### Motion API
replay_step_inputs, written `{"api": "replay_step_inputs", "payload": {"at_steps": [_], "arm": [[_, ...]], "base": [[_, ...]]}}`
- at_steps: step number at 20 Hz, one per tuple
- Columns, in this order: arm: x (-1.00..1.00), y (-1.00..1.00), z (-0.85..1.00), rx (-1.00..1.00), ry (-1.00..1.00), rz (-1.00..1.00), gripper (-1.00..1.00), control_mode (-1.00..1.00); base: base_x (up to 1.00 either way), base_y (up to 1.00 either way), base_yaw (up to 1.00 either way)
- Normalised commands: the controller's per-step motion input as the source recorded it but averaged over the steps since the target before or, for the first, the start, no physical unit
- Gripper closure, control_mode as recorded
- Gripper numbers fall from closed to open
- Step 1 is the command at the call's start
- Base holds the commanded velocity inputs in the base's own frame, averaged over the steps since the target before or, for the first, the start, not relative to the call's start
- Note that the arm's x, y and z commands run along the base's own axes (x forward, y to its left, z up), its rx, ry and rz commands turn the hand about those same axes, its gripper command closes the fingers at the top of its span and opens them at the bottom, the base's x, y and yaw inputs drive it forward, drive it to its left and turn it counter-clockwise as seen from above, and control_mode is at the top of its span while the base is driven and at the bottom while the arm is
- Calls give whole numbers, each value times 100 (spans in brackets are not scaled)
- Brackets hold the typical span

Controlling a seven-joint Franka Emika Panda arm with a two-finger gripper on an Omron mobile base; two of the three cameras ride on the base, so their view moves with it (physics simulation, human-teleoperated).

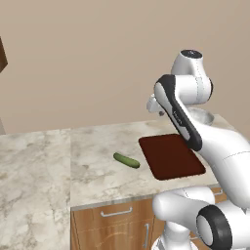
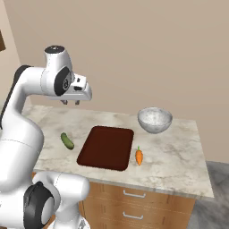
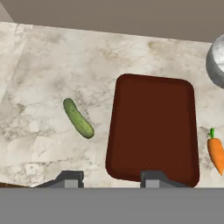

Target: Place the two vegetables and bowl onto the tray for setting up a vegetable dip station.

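Note:
The dark green cucumber (image 2: 67, 141) lies on the marble counter just left of the reddish-brown tray (image 2: 106, 147), which has nothing on it. To the tray's right lies the orange carrot (image 2: 139, 156). The speckled grey bowl (image 2: 154, 120) stands upright behind the tray's right corner. My gripper (image 2: 70, 102) hangs high over the counter, above the gap between the cucumber and the tray, open with nothing between its fingers. In the hand view the gripper (image 3: 110, 179) looks down on the cucumber (image 3: 78, 117), tray (image 3: 152, 129), carrot (image 3: 215, 151) and an edge of the bowl (image 3: 216, 61).
The counter (image 2: 179, 156) ends at a front edge above wooden drawers (image 2: 134, 210). A beige wall runs along its back. In the left base view my own arm hides part of the bowl (image 1: 202, 116) and the tray's right side (image 1: 171, 156).

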Motion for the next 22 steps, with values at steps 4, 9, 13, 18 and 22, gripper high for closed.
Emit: {"api": "replay_step_inputs", "payload": {"at_steps": [4, 9, 13, 18, 22], "arm": [[-1, -1, 0, 0, 0, -1, -100, -100], [0, -20, 0, 0, 0, 0, -100, -100], [0, -24, 0, 0, 0, 0, -100, -100], [6, -25, -1, 5, 1, 1, -100, -100], [11, -23, -2, 10, 1, 10, -100, -100]], "base": [[0, 0, 0], [0, 0, 0], [0, 0, 0], [0, 0, 0], [0, 0, 0]]}}
